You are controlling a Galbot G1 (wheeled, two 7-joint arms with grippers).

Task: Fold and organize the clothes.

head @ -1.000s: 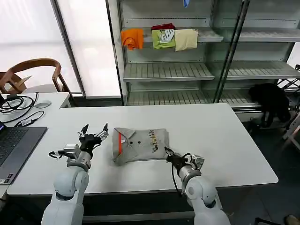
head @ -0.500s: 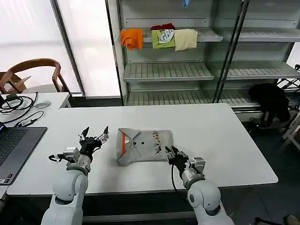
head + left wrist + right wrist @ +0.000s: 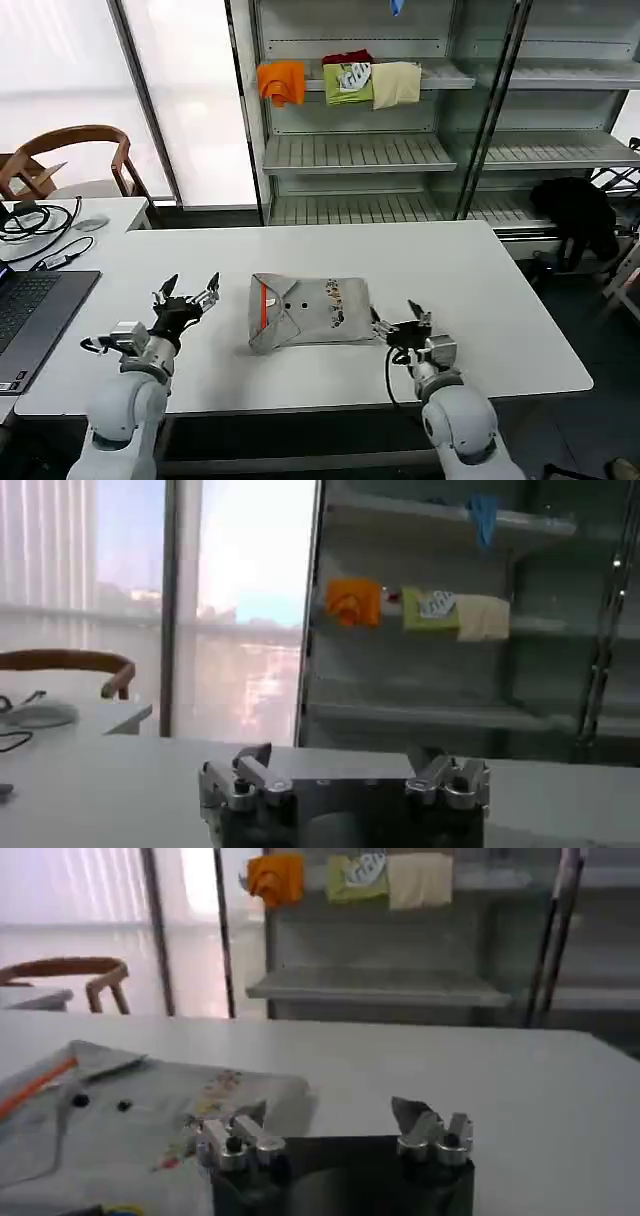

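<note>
Flat on the white counter (image 3: 480, 290), folded light grey soft T-shirt (image 3: 305, 310) between right hand (image 3: 402, 327) just beside it and left hand (image 3: 186, 303) apart, both spread open, empty.

Both white, rounded arms are ending in black grippers, left (image 3: 186, 292) and right (image 3: 400, 322), black-tipped, trailing black cables.

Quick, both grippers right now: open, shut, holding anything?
Left gripper: open, empty, beside the grey T-shirt on its left.
Right gripper: open, empty, just off the shirt's right edge.
</note>
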